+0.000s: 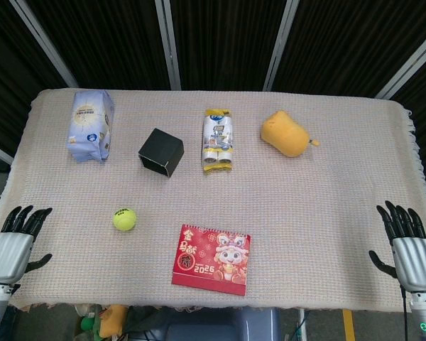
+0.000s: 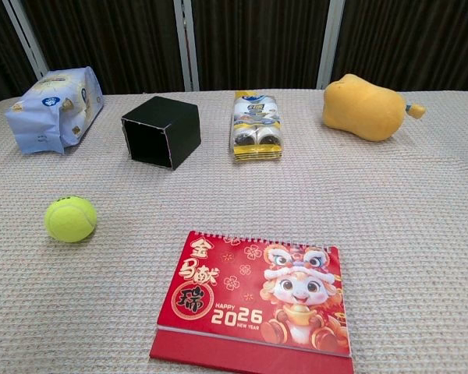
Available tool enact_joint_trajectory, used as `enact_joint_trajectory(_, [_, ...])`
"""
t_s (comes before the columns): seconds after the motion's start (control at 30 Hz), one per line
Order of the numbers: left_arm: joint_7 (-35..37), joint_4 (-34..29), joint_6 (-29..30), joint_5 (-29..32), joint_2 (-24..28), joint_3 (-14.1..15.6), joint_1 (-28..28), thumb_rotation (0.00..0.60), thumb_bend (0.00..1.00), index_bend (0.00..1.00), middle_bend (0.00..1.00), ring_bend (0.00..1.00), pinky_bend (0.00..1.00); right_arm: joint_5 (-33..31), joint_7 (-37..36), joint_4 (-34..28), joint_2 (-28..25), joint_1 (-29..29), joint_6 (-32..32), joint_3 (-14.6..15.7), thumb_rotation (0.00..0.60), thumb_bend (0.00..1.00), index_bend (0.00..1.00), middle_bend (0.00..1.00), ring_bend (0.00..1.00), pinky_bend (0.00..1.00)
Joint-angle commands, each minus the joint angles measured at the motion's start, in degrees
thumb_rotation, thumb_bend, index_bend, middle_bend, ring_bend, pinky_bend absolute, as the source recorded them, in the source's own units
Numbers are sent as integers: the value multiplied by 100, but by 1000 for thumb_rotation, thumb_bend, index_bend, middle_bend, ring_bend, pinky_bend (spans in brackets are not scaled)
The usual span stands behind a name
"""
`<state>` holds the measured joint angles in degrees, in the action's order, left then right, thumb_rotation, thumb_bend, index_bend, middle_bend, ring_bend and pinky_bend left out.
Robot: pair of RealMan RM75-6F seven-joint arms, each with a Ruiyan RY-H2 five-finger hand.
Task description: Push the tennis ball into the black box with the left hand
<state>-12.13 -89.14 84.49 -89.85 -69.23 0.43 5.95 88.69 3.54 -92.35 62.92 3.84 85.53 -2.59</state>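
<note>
A yellow-green tennis ball [image 1: 124, 219] [image 2: 70, 219] lies on the beige cloth, near the front left. The black box [image 1: 160, 151] [image 2: 161, 130] lies on its side further back, its open mouth turned toward the front left, a clear gap away from the ball. My left hand [image 1: 14, 239] hovers at the table's front left edge, fingers spread and holding nothing, well left of the ball. At the front right edge my right hand [image 1: 409, 245] is likewise open. Neither hand shows in the chest view.
A red 2026 desk calendar [image 1: 212, 259] [image 2: 256, 299] lies right of the ball. Along the back sit a blue-white tissue pack [image 1: 91, 125] [image 2: 53, 108], a packet of white rolls [image 1: 218, 141] [image 2: 256, 126] and a yellow plush toy [image 1: 287, 133] [image 2: 367, 107].
</note>
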Motion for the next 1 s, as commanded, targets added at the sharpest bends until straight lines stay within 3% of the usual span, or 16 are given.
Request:
enact_joint_trajectory(0.03, [-15,-8,-4,0,-2,4,0,600,46,99,166,66,76,-6,8,1,2,5,-10,1,600,289,0,0,0,20])
enact_joint_trajectory(0.3, [-28,45,-89,-19,-44,-12,70,600,65,115,194,76,113,-21,0,-9,-9,-13,27,-9,600,290,0,0,0,20])
enact_joint_trajectory(0.47, [37,300,-173,-136,-220,-55,213,600,172,413,518,244,340,6,0,-27,-20,-52,95,7,600,289,0,0,0,20])
enact_joint_trajectory(0.6, [75,545,-378,-156,-405,-49,348,600,232,474,608,321,447,31,-34,-36,-29,-76,156,5,600,290,0,0,0,20])
enact_joint_trajectory(0.73, [28,799,-667,-161,-630,-28,519,600,288,605,747,440,546,6,-58,-29,-25,-58,125,-10,600,290,0,0,0,20])
enact_joint_trajectory(1.0, [73,1291,-1145,-242,-1101,18,865,600,322,642,750,452,558,0,-38,-29,-13,-58,118,-8,600,290,0,0,0,20])
